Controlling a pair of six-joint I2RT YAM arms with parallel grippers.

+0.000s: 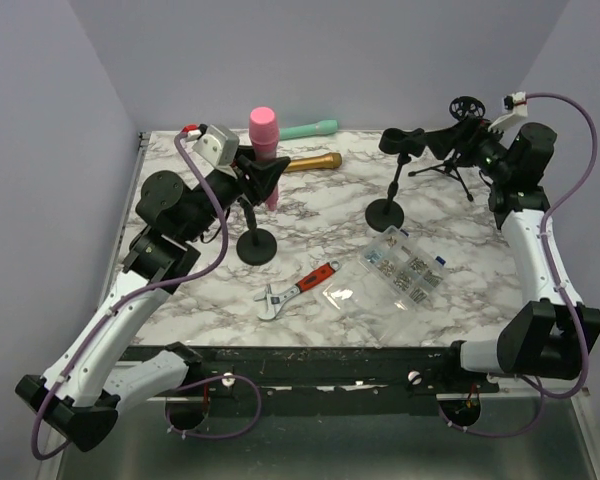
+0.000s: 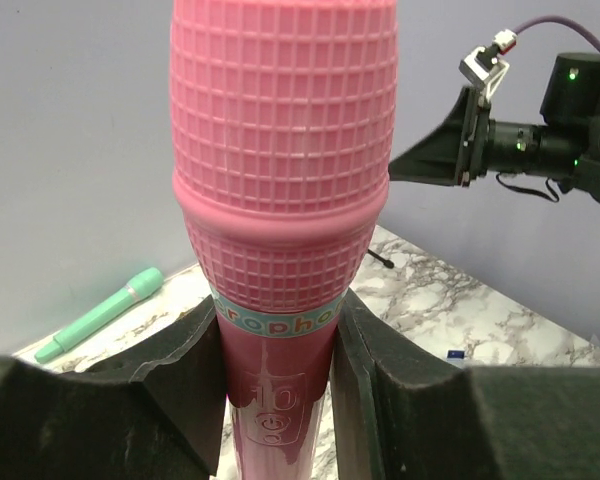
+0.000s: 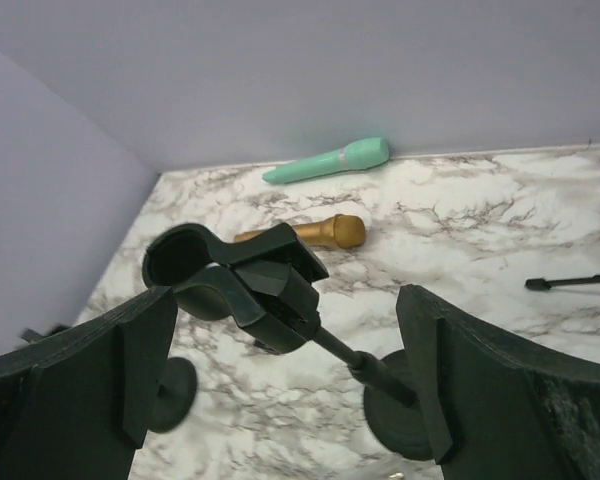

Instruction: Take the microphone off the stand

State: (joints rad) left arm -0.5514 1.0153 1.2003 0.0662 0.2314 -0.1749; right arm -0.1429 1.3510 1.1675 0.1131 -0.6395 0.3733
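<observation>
The pink microphone (image 1: 263, 133) is upright in the air, out of the clip of a black round-base stand (image 1: 257, 245) at the back left. My left gripper (image 1: 267, 178) is shut on its handle just below the head; in the left wrist view the pads (image 2: 195, 370) press both sides of the pink microphone (image 2: 280, 200). My right gripper (image 1: 458, 138) is open and empty at the back right, facing a second, empty stand (image 1: 387, 210). In the right wrist view its bare clip (image 3: 235, 280) shows between my spread fingers (image 3: 430, 370), apart from them.
A gold microphone (image 1: 315, 162) and a green microphone (image 1: 310, 128) lie at the back. A small black tripod (image 1: 445, 165) stands under my right gripper. A red-handled wrench (image 1: 298, 290), a plastic bag (image 1: 340, 296) and a clear box of parts (image 1: 400, 268) lie in front.
</observation>
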